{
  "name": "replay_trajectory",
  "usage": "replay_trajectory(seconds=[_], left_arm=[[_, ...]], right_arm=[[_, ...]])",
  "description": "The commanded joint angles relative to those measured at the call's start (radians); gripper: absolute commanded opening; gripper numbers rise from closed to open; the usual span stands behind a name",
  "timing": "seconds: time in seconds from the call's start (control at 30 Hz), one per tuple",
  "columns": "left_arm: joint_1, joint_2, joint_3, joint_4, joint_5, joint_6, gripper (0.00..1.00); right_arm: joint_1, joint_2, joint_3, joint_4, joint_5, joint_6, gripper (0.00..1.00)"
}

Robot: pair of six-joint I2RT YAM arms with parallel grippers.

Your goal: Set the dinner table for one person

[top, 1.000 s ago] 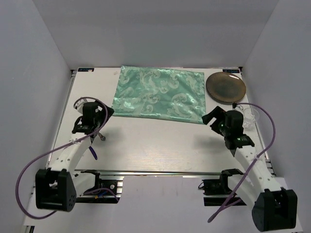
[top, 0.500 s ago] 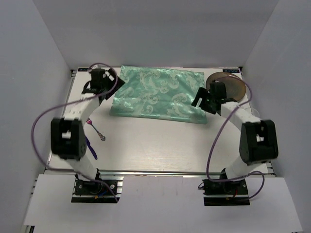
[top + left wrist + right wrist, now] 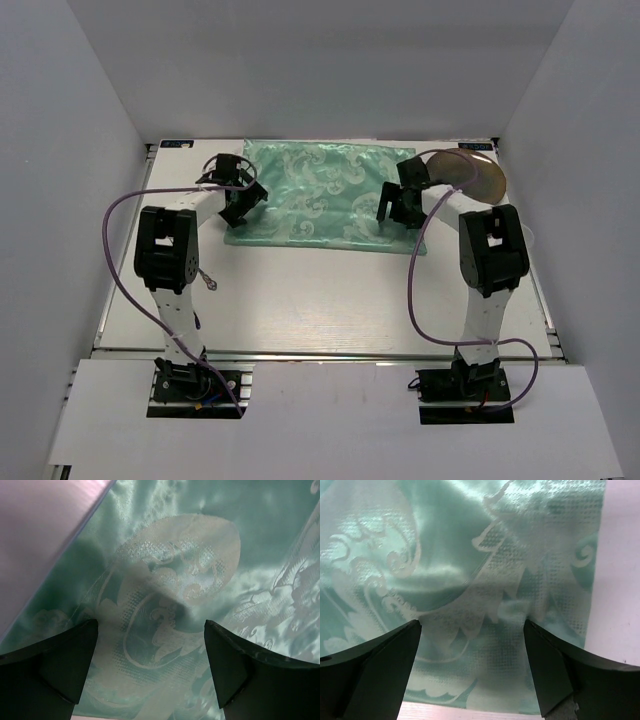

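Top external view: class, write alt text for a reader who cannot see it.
The open left gripper and open right gripper hang over the left and right ends of a green patterned cloth on a white table. A dark plate sits at the far right.

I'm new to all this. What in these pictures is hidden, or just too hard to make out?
- Top view: the brown plate is partly covered by the right arm and its cable.
- Top view: the small utensil beside the left arm is too small to identify.
- Both wrist views: the green cloth is cut off by the picture edges, and I cannot tell whether the open jaws touch it.
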Motion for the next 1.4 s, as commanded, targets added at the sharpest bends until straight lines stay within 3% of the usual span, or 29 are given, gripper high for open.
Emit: replay_trajectory(seconds=[0.0, 0.6, 1.1, 1.37], left_arm=[[-0.006, -0.007, -0.124, -0.161, -0.177, -0.109, 0.98], [-0.006, -0.075, -0.224, -0.180, -0.223, -0.145, 0.98], [0.003, -0.070, -0.158, -0.193, -0.197, -0.121, 0.98], [0.003, -0.222, -0.189, -0.198, -0.194, -0.135, 0.98]], right_arm=[[0.004, 0.044, 0.048, -0.084, 0.040, -0.047, 0.89], [0.014, 0.011, -0.018, -0.038, -0.013, -0.024, 0.89], [0.016, -0.088, -0.138, 0.024, -0.042, 0.041, 0.89], [0.010, -0.068, -0.049, 0.025, -0.076, -0.027, 0.89]])
